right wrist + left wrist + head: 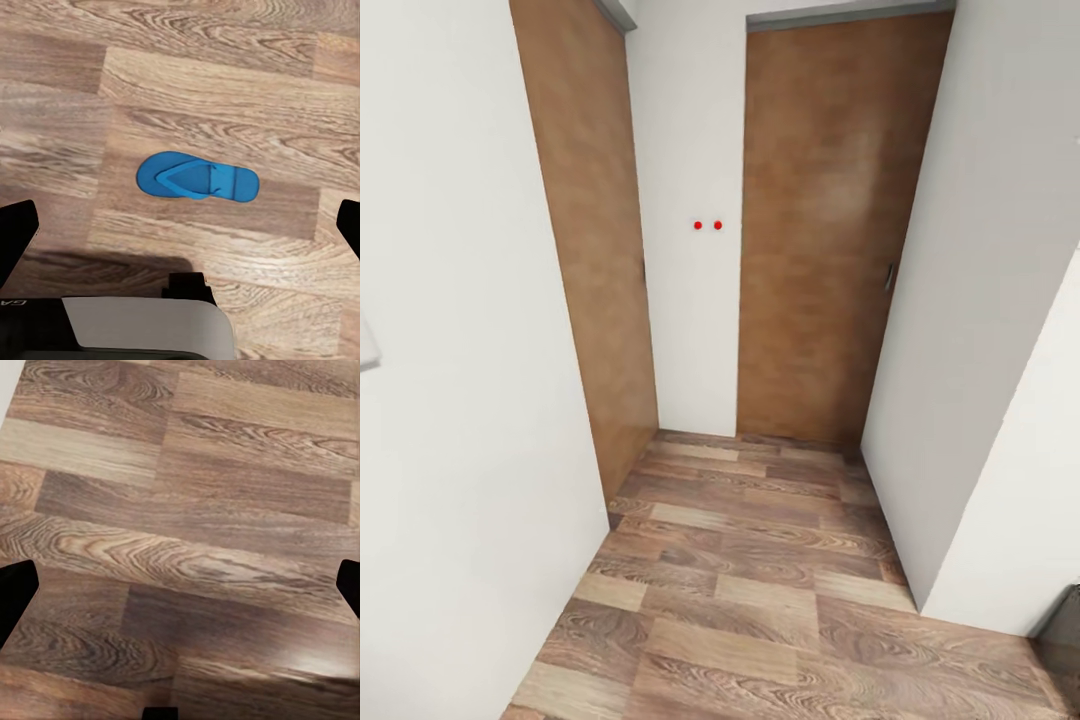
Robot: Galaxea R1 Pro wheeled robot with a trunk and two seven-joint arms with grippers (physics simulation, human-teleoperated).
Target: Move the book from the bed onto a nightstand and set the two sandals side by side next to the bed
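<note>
Sandal (197, 177), bright blue with a thin thong strap, lies flat and strap-up on the wood-plank floor (225, 82) below the right claw (180, 225). That claw is released: its two dark fingertips (15, 232) stand far apart at either edge of the right wrist view, with nothing between them, and the sandal sits on the bare planks between and beyond them, apart from both. A white and dark part of the robot's body (142, 326) shows just behind the claw.

The left claw (180, 589) is likewise released, its dark fingertips (13, 596) spread wide over bare floor and holding nothing.

Farther out, the head view looks down a short hallway with white walls (450, 400), the same plank floor, and two closed brown wooden doors (830, 230), one ahead and one on the left side. Two small red dots (707, 225) show on the white wall strip between the doors.
</note>
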